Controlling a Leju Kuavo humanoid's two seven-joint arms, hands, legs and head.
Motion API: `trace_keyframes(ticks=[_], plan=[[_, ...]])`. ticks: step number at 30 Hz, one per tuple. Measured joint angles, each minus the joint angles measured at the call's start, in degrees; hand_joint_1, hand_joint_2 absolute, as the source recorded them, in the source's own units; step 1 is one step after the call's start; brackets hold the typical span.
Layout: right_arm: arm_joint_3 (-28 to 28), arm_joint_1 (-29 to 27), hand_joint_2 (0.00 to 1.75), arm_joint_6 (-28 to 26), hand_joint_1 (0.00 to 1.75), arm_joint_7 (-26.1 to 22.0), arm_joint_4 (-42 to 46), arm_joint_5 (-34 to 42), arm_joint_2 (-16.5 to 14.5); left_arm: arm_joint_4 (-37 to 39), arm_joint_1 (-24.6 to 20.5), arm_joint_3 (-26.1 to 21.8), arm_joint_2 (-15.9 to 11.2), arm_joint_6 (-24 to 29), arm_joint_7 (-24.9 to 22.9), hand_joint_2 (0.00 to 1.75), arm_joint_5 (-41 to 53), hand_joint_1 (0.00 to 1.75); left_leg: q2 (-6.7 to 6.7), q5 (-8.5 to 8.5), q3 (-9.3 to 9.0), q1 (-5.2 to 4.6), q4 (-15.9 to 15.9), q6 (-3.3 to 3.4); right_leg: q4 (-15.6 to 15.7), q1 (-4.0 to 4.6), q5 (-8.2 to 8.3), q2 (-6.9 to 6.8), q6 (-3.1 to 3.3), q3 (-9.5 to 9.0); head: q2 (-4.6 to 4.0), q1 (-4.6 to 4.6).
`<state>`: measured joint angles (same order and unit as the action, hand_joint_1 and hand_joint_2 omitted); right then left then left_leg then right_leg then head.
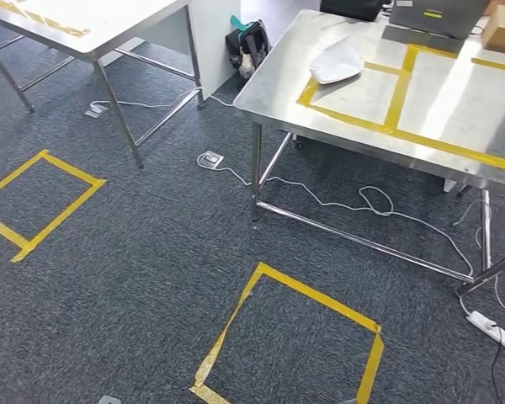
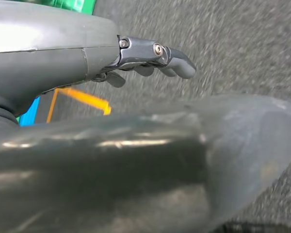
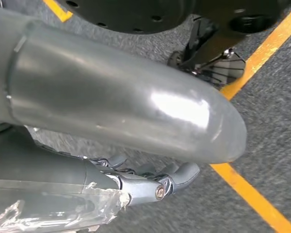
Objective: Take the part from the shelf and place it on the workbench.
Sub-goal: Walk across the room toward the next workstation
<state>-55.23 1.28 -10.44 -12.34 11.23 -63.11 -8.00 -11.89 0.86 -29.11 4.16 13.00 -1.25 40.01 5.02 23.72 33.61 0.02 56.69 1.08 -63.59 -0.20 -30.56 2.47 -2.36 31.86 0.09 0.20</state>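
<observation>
The white part (image 1: 337, 62) is lying on the steel tabletop (image 1: 282, 97), over the back-left corner of its yellow tape frame (image 1: 390, 118). Both the left robot hand (image 2: 151, 60) and right robot hand (image 3: 151, 182) are hanging over carpet (image 1: 142, 252) with fingers apart, holding nothing.

Your left hand (image 2: 151, 60) has a smooth grey cover, a thick grey thumb (image 2: 195, 160) and dark glossy fingers (image 2: 180, 65) joined by silver screws. Your right hand (image 3: 151, 187) looks the same: a rounded grey thumb (image 3: 137, 104), dark fingers (image 3: 186, 172), a brass-coloured screw and crinkled clear tape on its cover.
</observation>
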Motion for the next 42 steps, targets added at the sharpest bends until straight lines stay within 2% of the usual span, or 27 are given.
trace_keyframes(ticks=[2,3,4,5,7,9,11,12,13,14,16,17,18,20,22,24,26,27,28,29,31,33,35,37,39,41,42], plan=[[-0.3,0.1,0.0,0.0,0.0,0.0,0.0,0.2,-0.1,0.0,-0.2,0.0,0.5,0.0,0.0,0.0,-0.2,0.0,1.41,-0.31,0.37,-0.04,0.2,-0.51,5.3,-0.28,1.73,2.43,0.22,-2.09,0.0,-0.07],[-0.5,0.1,0.0,0.0,0.0,0.0,0.0,0.2,-0.1,0.0,-0.1,0.0,0.7,-0.1,0.0,0.0,-0.4,0.0,2.06,-0.52,0.64,0.02,0.2,-0.86,5.9,-0.26,1.62,2.75,0.37,-2.27,0.0,-0.1],[-0.6,0.1,0.0,0.0,0.0,0.0,0.0,0.2,-0.2,0.0,0.0,-0.1,0.9,-0.2,0.0,0.0,-0.6,0.0,2.74,-0.8,0.94,0.16,0.1,-1.25,6.0,-0.24,1.77,2.16,0.57,-2.35,0.0,-0.13],[-0.7,0.1,0.0,0.0,0.0,0.0,0.0,0.3,-0.3,0.0,0.1,-0.1,1.0,-0.3,0.0,0.0,-0.9,0.0,2.64,-0.86,1.19,0.24,0.1,-1.6,6.1,-0.24,2.0,1.45,0.88,-2.46,0.0,-0.1],[-0.8,0.2,0.0,0.0,0.0,0.0,0.2,0.2,-0.4,0.0,0.3,-0.2,1.4,-0.7,0.0,0.0,-1.3,0.0,0.0,0.79,2.46,0.15,2.4,-2.21,6.4,-0.37,2.52,-0.13,1.55,-2.63,0.0,-0.42],[-0.9,0.0,0.0,0.0,0.0,0.0,0.2,0.2,-0.4,0.0,0.1,-0.3,1.7,-0.9,0.0,0.0,-1.6,0.0,-3.36,4.72,5.46,0.14,8.9,-2.64,6.5,-0.33,2.71,-1.95,1.85,-2.51,0.0,-0.75],[-1.0,-0.2,0.0,0.1,0.0,0.0,0.3,0.2,-0.4,0.0,-0.1,-0.4,1.9,-1.1,0.0,0.0,-1.7,0.0,-4.18,7.27,8.25,0.39,15.4,-3.02,6.5,-0.31,2.69,-3.94,1.88,-2.36,0.0,-0.78],[-1.1,-0.2,0.0,0.1,0.0,0.0,0.3,0.2,-0.4,0.0,0.0,-0.5,1.9,-1.2,0.0,0.0,-1.7,0.0,-4.32,7.04,8.35,0.52,16.0,-3.16,6.5,-0.34,2.67,-4.84,1.85,-2.32,0.0,-0.79],[-1.1,-0.2,0.0,0.1,0.0,0.1,0.3,0.2,-0.4,0.0,0.0,-0.7,1.9,-1.2,0.0,0.0,-1.8,0.0,-4.6,5.82,7.28,0.63,14.4,-3.25,6.5,-0.4,2.63,-5.66,1.77,-2.34,0.0,-0.8],[-1.2,-0.2,0.0,0.1,0.0,0.1,0.3,0.1,-0.4,0.0,0.1,-0.9,2.0,-1.3,0.0,0.0,-1.8,0.0,-5.31,4.09,5.24,0.71,11.1,-3.31,6.5,-0.46,2.54,-6.42,1.62,-2.42,0.0,-0.8],[-1.2,-0.2,0.0,0.2,0.0,0.2,0.3,0.1,-0.4,0.0,-0.1,-1.2,2.2,-1.4,0.0,0.0,-1.8,0.0,-7.94,1.63,0.9,0.66,3.7,-3.21,6.3,-0.25,2.14,-7.72,1.03,-2.45,0.0,-0.87],[-1.2,-0.2,0.0,0.2,0.0,0.2,0.3,0.0,-0.4,0.0,-0.2,-1.3,2.3,-1.4,0.0,0.0,-1.8,0.0,-8.77,1.25,-0.3,0.59,1.5,-2.94,6.3,-0.07,1.93,-8.33,0.67,-2.45,0.0,-0.77],[-1.2,-0.1,0.0,0.3,0.0,0.3,0.4,0.0,-0.4,0.0,-0.3,-1.4,2.5,-1.5,0.0,0.0,-1.8,0.0,-9.0,1.34,-0.76,0.48,0.6,-2.6,6.3,0.12,1.74,-8.91,0.31,-2.51,0.0,-0.69],[-1.2,0.1,0.0,0.4,0.0,0.3,0.4,0.0,-0.4,0.0,-0.1,-1.6,2.7,-1.5,0.0,0.0,-1.7,0.0,-7.66,1.37,-0.64,0.45,0.3,-1.7,6.4,0.05,1.53,-9.62,-0.32,-3.07,0.0,-0.46],[-1.3,0.2,0.0,0.5,0.0,0.4,0.4,0.0,-0.4,0.0,0.1,-1.6,2.8,-1.5,0.0,0.0,-1.4,0.0,-6.5,1.13,-0.57,0.56,0.2,-0.93,4.5,-0.22,-0.09,-7.38,-0.84,-2.65,0.0,-0.3],[-1.4,0.0,0.0,0.6,0.0,0.4,0.4,0.1,-0.4,0.0,-0.1,-1.7,2.9,-1.5,0.0,0.0,-1.1,0.0,-5.23,0.93,-0.44,0.53,0.1,-0.35,-2.2,-0.31,-3.88,-4.03,-1.01,0.29,0.0,-0.06],[-1.5,-0.3,0.0,0.7,0.0,0.4,0.4,0.1,-0.4,0.0,-0.3,-1.7,3.2,-1.5,-0.1,0.0,-0.8,0.0,-3.65,0.86,-0.34,0.37,0.1,-0.11,-9.4,-0.27,-6.61,-2.8,-0.9,3.82,0.0,-0.01],[-1.6,-0.4,0.0,0.7,0.0,0.4,0.4,0.1,-0.4,0.0,-0.3,-1.7,3.3,-1.5,-0.2,0.0,-0.6,0.0,-2.82,0.85,-0.35,0.32,0.1,-0.1,-10.7,-0.24,-6.43,-2.62,-0.78,4.65,0.0,0.0],[-1.7,-0.4,0.0,0.7,0.0,0.4,0.4,0.2,-0.4,0.0,-0.2,-1.7,3.3,-1.5,-0.2,0.0,-0.5,0.0,-2.01,0.84,-0.39,0.3,0.2,-0.11,-9.5,-0.23,-5.05,-2.44,-0.62,4.39,0.0,-0.01],[-1.7,-0.4,0.0,0.7,0.0,0.4,0.4,0.2,-0.4,0.0,-0.2,-1.7,3.4,-1.5,-0.3,0.0,-0.3,0.0,-1.18,0.81,-0.46,0.31,0.2,-0.15,-6.4,-0.24,-2.91,-1.97,-0.42,3.18,0.0,0.01],[-1.8,-0.4,0.0,0.7,0.0,0.4,0.4,0.2,-0.3,0.0,-0.3,-1.7,3.6,-1.4,-0.4,0.0,-0.2,0.0,0.39,0.72,-0.41,0.32,0.3,-0.42,1.6,-0.47,0.82,1.16,0.03,-0.13,0.0,-0.02],[-1.9,-0.4,0.0,0.7,0.0,0.4,0.4,0.2,-0.2,0.0,-0.5,-1.7,3.8,-1.5,-0.4,0.0,0.0,0.0,1.8,0.45,-0.04,0.43,0.3,-1.09,5.6,-0.54,1.88,3.49,0.29,-1.76,0.0,-0.06],[-2.1,-0.3,0.0,0.7,0.0,0.5,0.4,0.1,-0.2,0.0,-0.4,-1.7,3.9,-1.5,-0.4,0.0,0.1,0.0,3.02,-0.01,0.38,0.7,0.1,-1.98,5.9,-0.38,2.12,2.49,0.69,-2.07,0.0,-0.05],[-2.1,-0.3,0.0,0.6,0.0,0.7,0.4,-0.1,-0.2,0.0,-0.3,-1.7,4.0,-1.6,-0.4,0.0,0.1,0.0,0.97,0.84,1.28,0.66,1.3,-2.58,6.4,-0.42,2.62,0.83,1.4,-2.36,0.0,-0.24],[-2.1,-0.4,0.0,0.3,0.0,0.9,0.4,-0.3,-0.2,0.0,-0.4,-1.7,4.0,-1.8,-0.2,0.0,0.1,0.0,-2.72,4.16,3.96,0.5,6.7,-2.95,6.6,-0.4,2.84,-1.05,1.87,-2.39,0.0,-0.5],[-2.2,-0.4,0.0,0.1,0.0,0.9,0.4,-0.6,-0.2,0.0,-0.7,-1.7,4.0,-2.1,-0.1,0.0,0.1,0.0,-4.01,7.37,7.41,0.6,13.9,-3.35,6.6,-0.29,2.77,-3.09,2.03,-2.3,0.0,-0.55],[-2.2,-0.3,0.0,0.0,0.0,0.9,0.4,-0.7,-0.2,0.0,-0.7,-1.7,4.0,-2.3,-0.1,0.0,0.1,0.0,-4.19,7.65,8.16,0.66,15.7,-3.49,6.6,-0.28,2.73,-4.07,2.04,-2.28,0.0,-0.55]])
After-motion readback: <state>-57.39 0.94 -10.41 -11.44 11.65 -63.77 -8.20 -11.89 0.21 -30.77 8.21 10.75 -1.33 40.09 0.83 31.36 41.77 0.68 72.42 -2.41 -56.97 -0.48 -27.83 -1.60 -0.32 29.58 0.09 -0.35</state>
